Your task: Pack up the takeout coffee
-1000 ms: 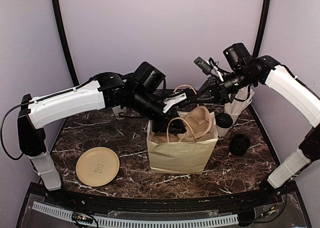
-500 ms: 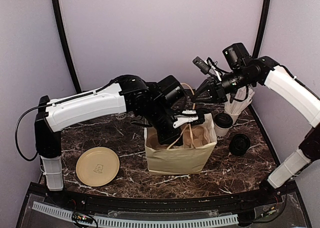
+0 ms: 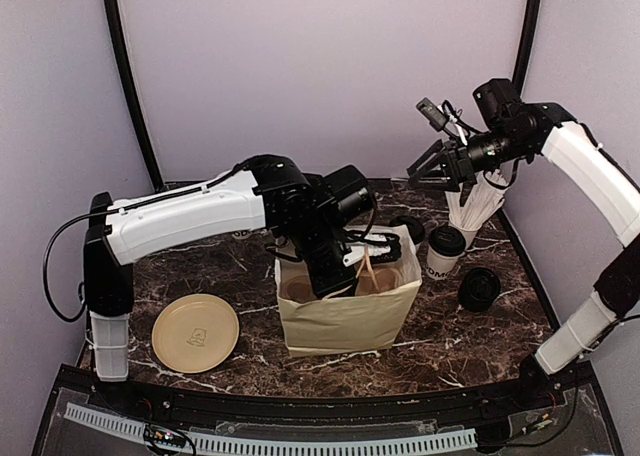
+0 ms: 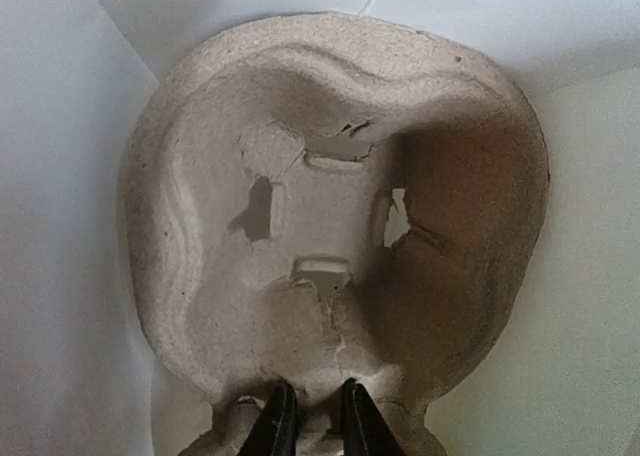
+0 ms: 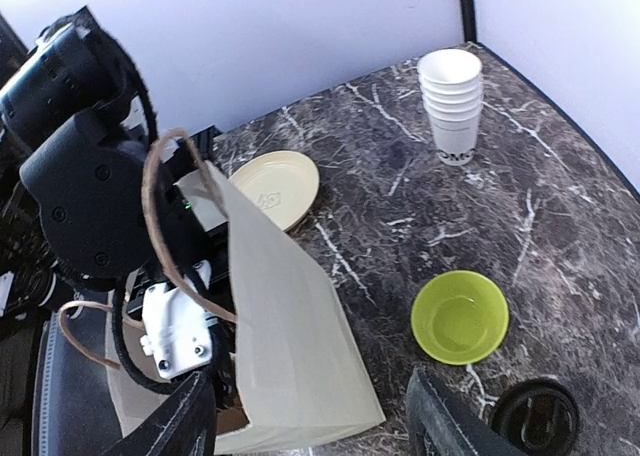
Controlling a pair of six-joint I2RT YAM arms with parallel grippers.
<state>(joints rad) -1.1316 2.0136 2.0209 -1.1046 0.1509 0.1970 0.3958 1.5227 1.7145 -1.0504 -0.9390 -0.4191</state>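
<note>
Pulp carrier (image 4: pixel 330 216), clear only from left wrist, clamped in left jaws; right jaws apart.

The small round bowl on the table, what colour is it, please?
The bowl is lime green; the right wrist view shows it best.

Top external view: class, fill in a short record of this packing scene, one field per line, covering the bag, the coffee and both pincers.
Paper bag: upright, open, mid-table
Takeout coffee: lidded, on the table right of the bag, not packed
Left pincer: inside the bag, shut on a pulp cup carrier
Right pincer: open, raised, holding nothing
</note>
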